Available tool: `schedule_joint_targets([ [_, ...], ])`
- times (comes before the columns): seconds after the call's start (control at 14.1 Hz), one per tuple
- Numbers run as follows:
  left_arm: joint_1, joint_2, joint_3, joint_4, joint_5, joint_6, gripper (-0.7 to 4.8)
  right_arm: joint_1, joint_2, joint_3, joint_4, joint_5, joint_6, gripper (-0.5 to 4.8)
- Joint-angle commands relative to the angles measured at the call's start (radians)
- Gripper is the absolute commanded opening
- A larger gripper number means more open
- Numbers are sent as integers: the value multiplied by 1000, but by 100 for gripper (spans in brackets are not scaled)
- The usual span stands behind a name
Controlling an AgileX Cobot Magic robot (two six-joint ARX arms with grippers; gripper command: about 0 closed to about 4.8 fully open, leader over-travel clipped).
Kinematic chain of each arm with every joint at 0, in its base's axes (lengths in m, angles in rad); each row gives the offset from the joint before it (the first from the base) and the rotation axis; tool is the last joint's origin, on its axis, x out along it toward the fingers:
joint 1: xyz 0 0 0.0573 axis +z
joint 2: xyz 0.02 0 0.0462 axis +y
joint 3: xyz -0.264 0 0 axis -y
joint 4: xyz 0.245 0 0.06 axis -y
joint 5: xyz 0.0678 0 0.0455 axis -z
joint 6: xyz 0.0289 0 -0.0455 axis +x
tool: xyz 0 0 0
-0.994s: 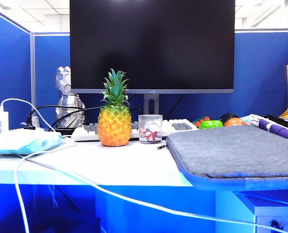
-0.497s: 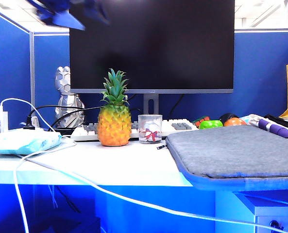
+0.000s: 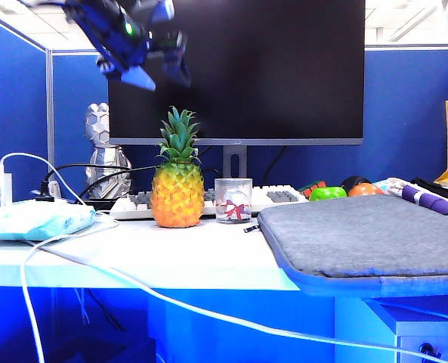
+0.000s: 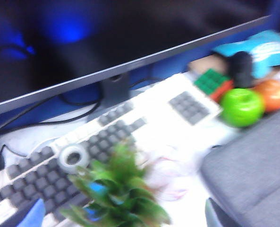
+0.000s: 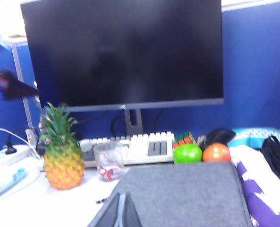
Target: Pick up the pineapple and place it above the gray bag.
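The pineapple (image 3: 177,189) stands upright on the white desk in front of the keyboard, yellow-orange with a green crown. My left gripper (image 3: 157,74) hangs well above it and slightly left, open and empty. In the left wrist view the blurred crown (image 4: 121,189) lies between the spread fingertips (image 4: 30,215). The gray bag (image 3: 367,234) lies flat at the right front of the desk with nothing on it. My right gripper (image 5: 119,212) is shut and empty, held back on the near side of the bag, with the pineapple (image 5: 62,165) far off to its side.
A large monitor (image 3: 236,68) stands behind a white keyboard (image 3: 273,197). A glass cup (image 3: 233,200) sits just right of the pineapple. Green (image 3: 328,193) and orange (image 3: 363,190) fruits lie behind the bag. A pale blue packet (image 3: 35,219) and a white cable (image 3: 133,283) are at left.
The left arm, out of sight a second ago, has swung in from the upper left and come down toward the pineapple's crown. The pineapple and bag have not moved.
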Motion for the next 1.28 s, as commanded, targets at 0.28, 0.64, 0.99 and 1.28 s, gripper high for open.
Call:
schedule_joint_targets([
  [0.28, 8, 119, 134, -115, -3, 3, 479, 0, 0, -9, 23, -1, 2, 5],
  [0.64, 10, 185, 134, -126, -16, 0, 479, 0, 0, -9, 23, -1, 2, 5],
  [0.99, 10, 250, 134, 16, 29, -93, 479, 0, 0, -9, 23, -2, 2, 5],
  [1.28, 10, 301, 134, 51, 92, -130, 127, 1, 0, -9, 21, -1, 2, 5],
])
